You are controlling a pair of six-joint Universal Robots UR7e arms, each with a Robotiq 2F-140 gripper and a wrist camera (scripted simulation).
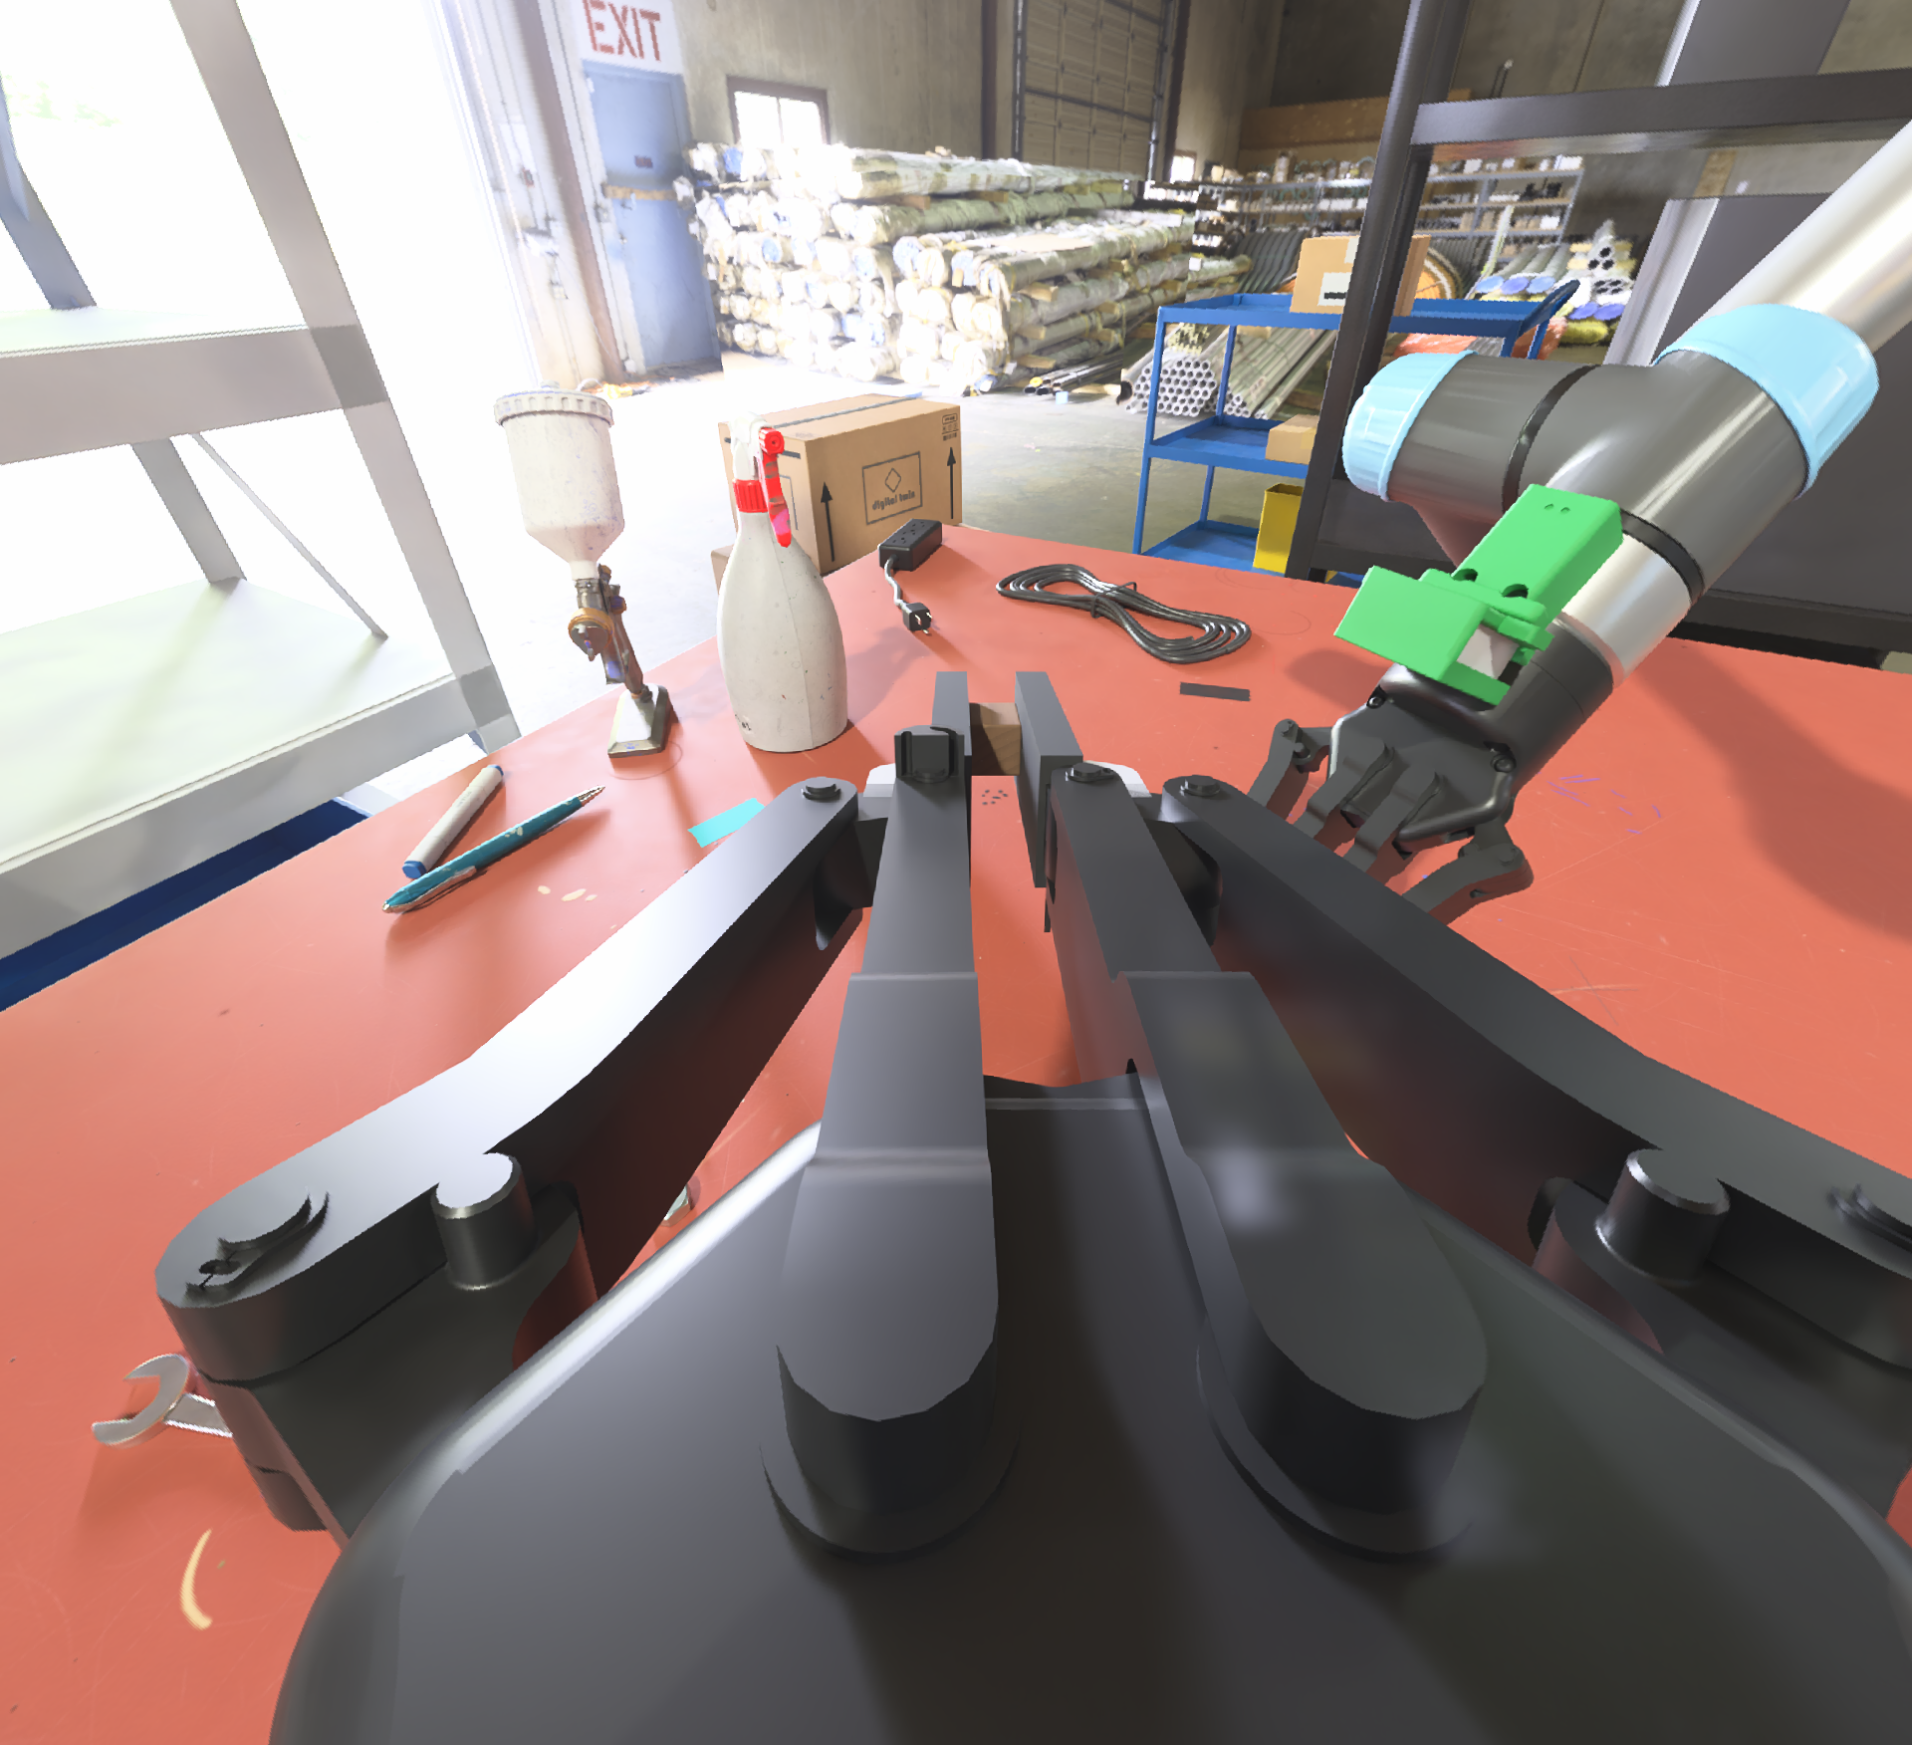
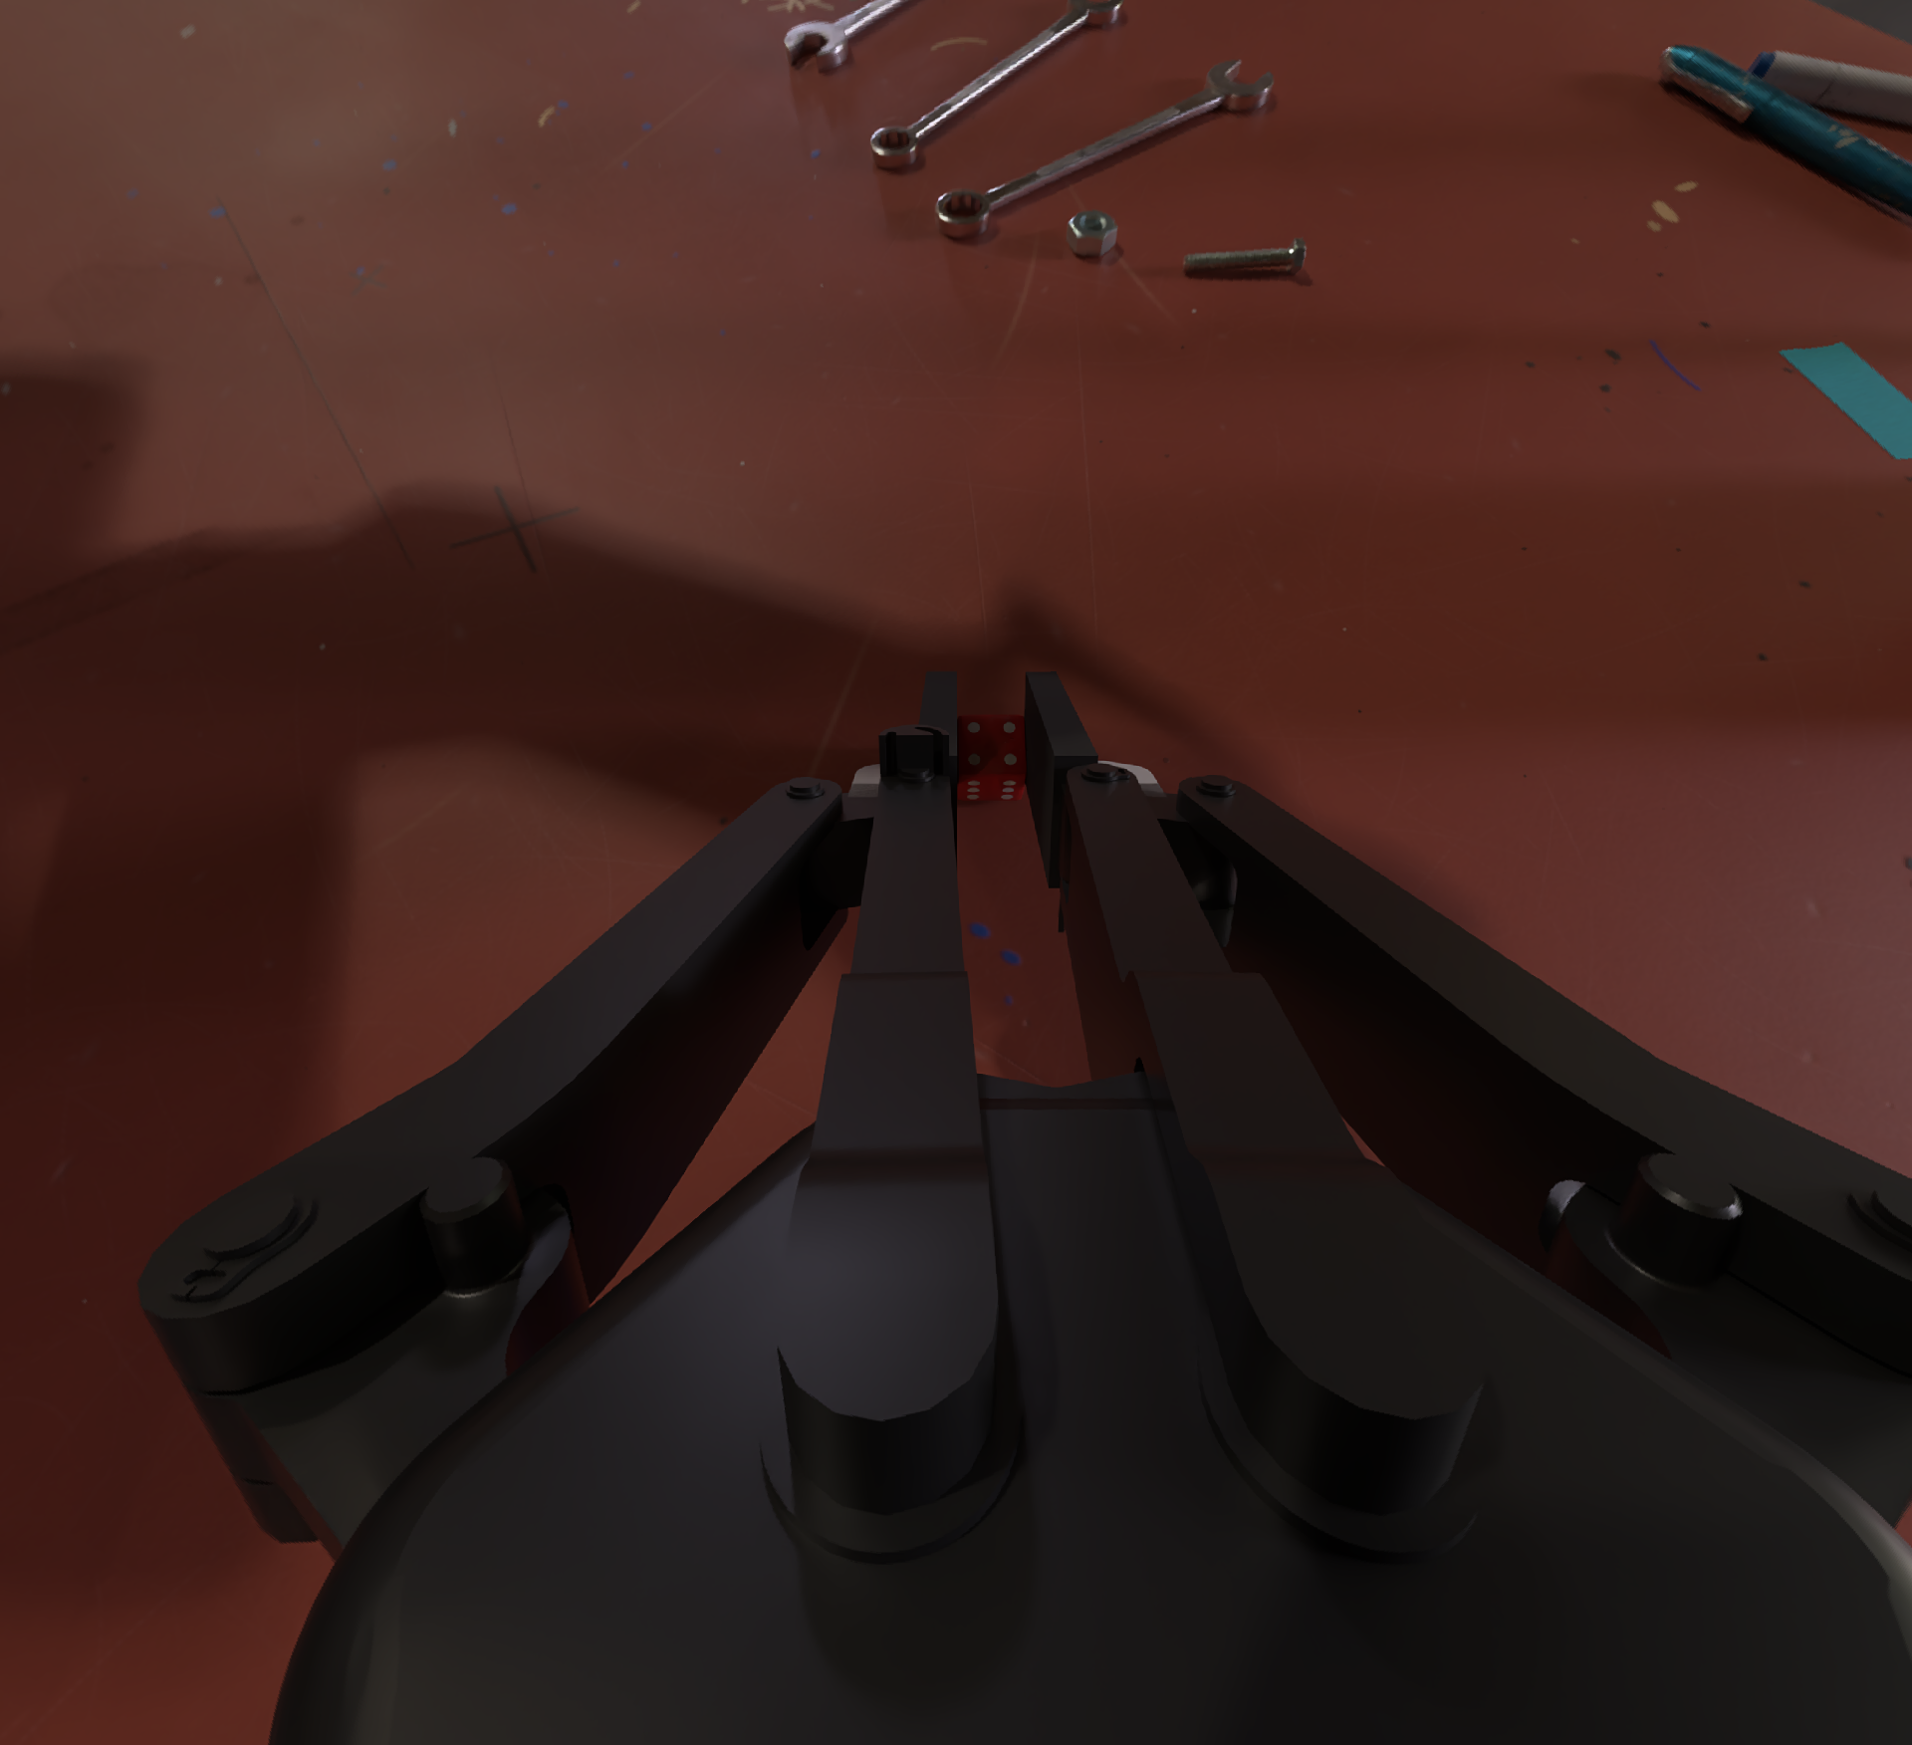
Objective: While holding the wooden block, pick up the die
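My left gripper (image 1: pixel 993 712) pinches the wooden block (image 1: pixel 995 735); right gripper (image 2: pixel 993 743) pinches the die (image 2: pixel 991 757) across flat faces — light, rigid, slick.

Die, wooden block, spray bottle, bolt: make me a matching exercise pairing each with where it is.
Things:
1. die
2. wooden block
3. spray bottle
4. bolt

Places:
A. standing beside the paint spray gun
B. between the left gripper fingers
C. lying next to the nut
D. between the right gripper fingers

Pairs: 1-D, 2-B, 3-A, 4-C
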